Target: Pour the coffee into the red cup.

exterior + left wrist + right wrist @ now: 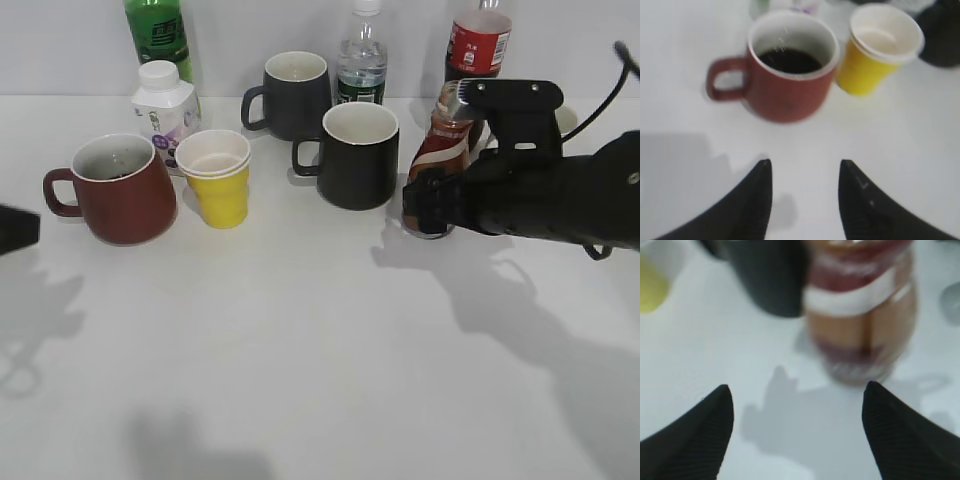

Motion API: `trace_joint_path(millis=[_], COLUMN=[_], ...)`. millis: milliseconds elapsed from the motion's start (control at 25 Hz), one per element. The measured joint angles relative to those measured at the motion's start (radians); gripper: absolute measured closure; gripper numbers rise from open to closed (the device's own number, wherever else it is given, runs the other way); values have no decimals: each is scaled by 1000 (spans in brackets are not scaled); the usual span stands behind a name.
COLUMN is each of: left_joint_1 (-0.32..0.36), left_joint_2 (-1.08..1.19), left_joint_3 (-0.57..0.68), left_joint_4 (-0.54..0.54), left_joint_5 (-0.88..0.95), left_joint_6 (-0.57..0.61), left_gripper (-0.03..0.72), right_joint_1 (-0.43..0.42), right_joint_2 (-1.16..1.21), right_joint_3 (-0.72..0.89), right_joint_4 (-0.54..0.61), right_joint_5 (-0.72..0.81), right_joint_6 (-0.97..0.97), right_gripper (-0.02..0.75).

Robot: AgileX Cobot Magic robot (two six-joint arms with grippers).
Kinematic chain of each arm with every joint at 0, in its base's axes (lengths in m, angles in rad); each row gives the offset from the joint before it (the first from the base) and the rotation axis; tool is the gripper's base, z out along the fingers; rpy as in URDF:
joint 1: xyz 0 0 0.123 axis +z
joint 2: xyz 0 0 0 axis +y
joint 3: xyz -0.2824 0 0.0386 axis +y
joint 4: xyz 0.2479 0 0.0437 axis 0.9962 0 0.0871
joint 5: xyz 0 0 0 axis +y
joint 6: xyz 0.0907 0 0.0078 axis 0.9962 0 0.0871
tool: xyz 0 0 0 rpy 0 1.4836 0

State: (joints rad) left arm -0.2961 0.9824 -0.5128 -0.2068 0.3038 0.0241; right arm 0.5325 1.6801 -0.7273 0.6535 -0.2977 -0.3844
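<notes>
The right gripper [797, 432] stands wide open and empty, its jaws spread past the width of the coffee bottle [860, 320], which stands just ahead of it on the table [320, 380] and slightly to the right of its centreline. The bottle is upright, long axis vertical, narrow neck up; it looks light, stiff and smooth, so probably slippery, and its pinched waist seems the safest grip. The left gripper [805, 200], narrowly open and empty, faces the red cup [780, 75] close ahead, dark liquid inside.
</notes>
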Motion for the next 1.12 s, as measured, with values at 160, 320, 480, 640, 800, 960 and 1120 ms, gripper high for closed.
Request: trace_joint_path(millis=[160, 320, 480, 640, 800, 960, 1120], left_joint_1=[0, 0, 0, 0, 0, 0, 0], left_joint_2=[-110, -259, -362, -453, -526, -598, -677], left_joint_3=[-30, -59, -64, -64, -64, -64, -64], left_joint_4=[0, 1, 9, 72, 146, 172, 172], left_joint_5=[228, 409, 559, 735, 867, 910, 914], left_joint_6=[0, 0, 0, 0, 0, 0, 0], left_gripper=[348, 348, 348, 348, 348, 348, 348], right_joint_1=[0, 0, 0, 0, 0, 0, 0], right_joint_2=[-60, -138, -212, -281, -376, -476, -597], right_joint_3=[0, 1, 1, 1, 1, 1, 1], right_joint_4=[17, 18, -15, -248, -675, -940, -899], right_joint_5=[141, 283, 409, 555, 721, 1024, 1253], right_joint_6=[-28, -42, -45, 32, 378, 659, 697], right_gripper=[139, 139, 139, 139, 139, 141, 143])
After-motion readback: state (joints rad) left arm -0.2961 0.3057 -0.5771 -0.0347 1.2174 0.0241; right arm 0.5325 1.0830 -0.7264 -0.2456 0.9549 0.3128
